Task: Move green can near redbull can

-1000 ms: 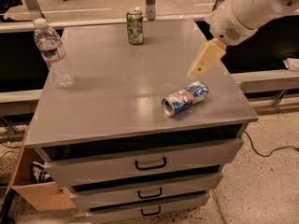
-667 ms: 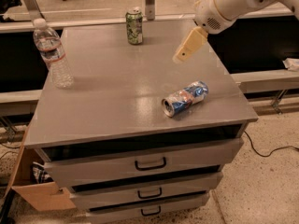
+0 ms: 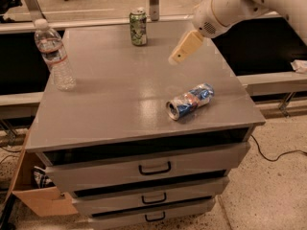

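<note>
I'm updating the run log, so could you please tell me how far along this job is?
Done: nothing yet; the green can stands upright at the back edge of the cabinet top, apart from the redbull can lying on its side near the front. In hand: the gripper hovers between them, empty. Left: grasp the green can and set it beside the redbull can.

You see the gripper [image 3: 179, 55] hanging above the back right part of the grey cabinet top [image 3: 110, 99], touching neither can. The green can [image 3: 138, 28] stands upright near the back edge, to the left of the gripper in your view. The redbull can [image 3: 190, 101] lies on its side near the front right, its top turned to the front left. A clear plastic bottle [image 3: 53, 56] stands upright at the left edge, well apart from both cans.
</note>
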`<action>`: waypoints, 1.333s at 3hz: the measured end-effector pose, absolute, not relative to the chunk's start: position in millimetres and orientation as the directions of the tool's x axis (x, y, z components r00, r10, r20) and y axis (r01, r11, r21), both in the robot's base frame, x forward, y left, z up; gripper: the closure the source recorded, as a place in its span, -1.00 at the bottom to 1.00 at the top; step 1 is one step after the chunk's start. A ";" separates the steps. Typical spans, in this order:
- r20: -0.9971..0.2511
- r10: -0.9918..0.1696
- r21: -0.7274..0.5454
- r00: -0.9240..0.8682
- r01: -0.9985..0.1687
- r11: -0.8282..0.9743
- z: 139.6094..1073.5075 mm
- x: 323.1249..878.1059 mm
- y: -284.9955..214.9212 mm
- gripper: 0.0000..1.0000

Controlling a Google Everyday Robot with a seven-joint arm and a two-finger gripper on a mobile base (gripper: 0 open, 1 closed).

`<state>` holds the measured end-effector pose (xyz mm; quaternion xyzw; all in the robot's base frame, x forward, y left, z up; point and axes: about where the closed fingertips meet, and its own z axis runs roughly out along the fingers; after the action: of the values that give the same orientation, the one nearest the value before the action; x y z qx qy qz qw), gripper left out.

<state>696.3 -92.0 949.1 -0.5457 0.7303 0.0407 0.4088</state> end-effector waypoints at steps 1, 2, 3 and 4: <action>-0.724 -0.684 -0.331 -0.087 -0.827 0.455 927.9 732.6 -57.6 -1.00; -0.775 -0.625 -0.309 -0.093 -0.807 0.503 910.8 774.5 -32.2 -1.00; -0.825 -0.557 -0.286 -0.090 -0.784 0.551 902.2 813.4 -10.6 -1.00; -0.873 -0.480 -0.247 -0.092 -0.763 0.597 897.3 847.0 4.0 -1.00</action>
<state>847.0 4.0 897.3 -0.4276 0.7264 0.1361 0.5205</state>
